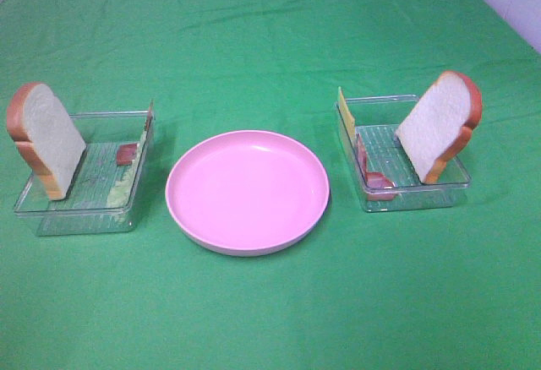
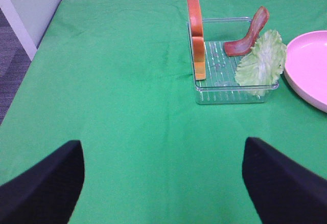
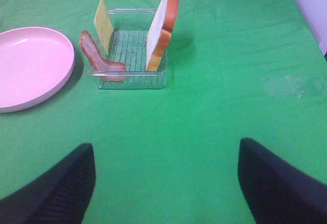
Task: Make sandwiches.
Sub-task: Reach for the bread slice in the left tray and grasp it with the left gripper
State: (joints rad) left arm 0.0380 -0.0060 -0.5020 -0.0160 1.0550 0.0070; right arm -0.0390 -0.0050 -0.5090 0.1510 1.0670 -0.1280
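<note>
No sandwich is stacked. One bread slice (image 1: 46, 138) leans in the left clear tray (image 1: 76, 214) with a lettuce leaf (image 1: 118, 186) and a bacon strip (image 1: 127, 154). A second bread slice (image 1: 439, 125) leans in the right clear tray (image 1: 414, 199) with a cheese square (image 1: 345, 112) and a bacon strip (image 1: 372, 176). My left gripper (image 2: 163, 183) is open and empty, well short of its bread (image 2: 195, 35), bacon (image 2: 248, 35) and lettuce (image 2: 263, 60). My right gripper (image 3: 166, 183) is open and empty, short of its bread (image 3: 163, 29), cheese (image 3: 103, 23) and bacon (image 3: 97, 55). Neither arm shows in the exterior view.
A round pink plate (image 1: 247, 191) sits between the two trays on the green cloth (image 1: 270, 32). It also shows in the left wrist view (image 2: 309, 65) and the right wrist view (image 3: 30, 65). The table edge shows beside the left gripper (image 2: 20, 29).
</note>
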